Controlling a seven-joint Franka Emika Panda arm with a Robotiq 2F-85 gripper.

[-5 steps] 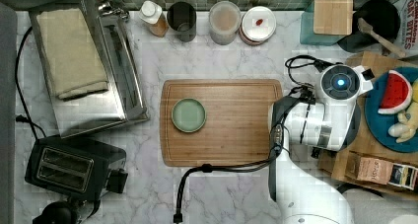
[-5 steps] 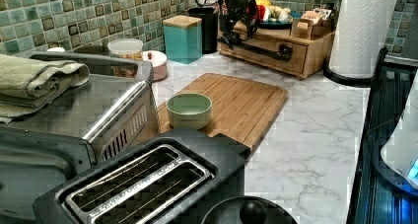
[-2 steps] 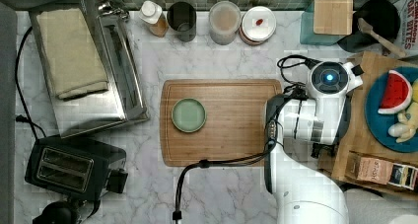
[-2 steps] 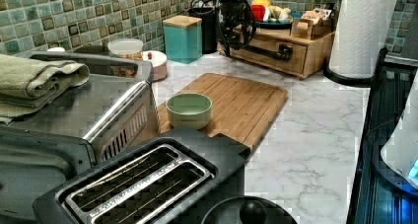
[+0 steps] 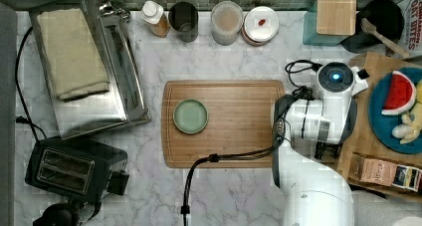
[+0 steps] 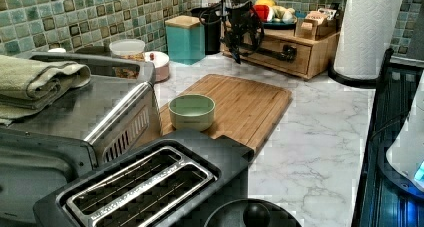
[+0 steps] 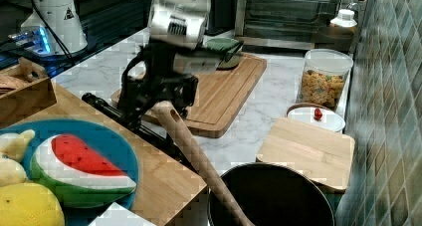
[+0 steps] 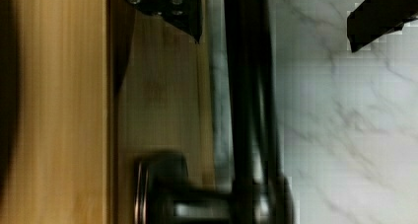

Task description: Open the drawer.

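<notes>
"AY BITES" on a corner bag

Even indoor light, blocky compression, wrist view blurred — soft shadows

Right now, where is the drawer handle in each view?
Top view: hidden under the arm, at the wooden box's left edge.
Left view: handle upper middle, beyond the cutting board.
Right view: handle left of centre, nearer than the board.
Wrist view: handle through the middle.
Shared landmark: cutting board.
</notes>
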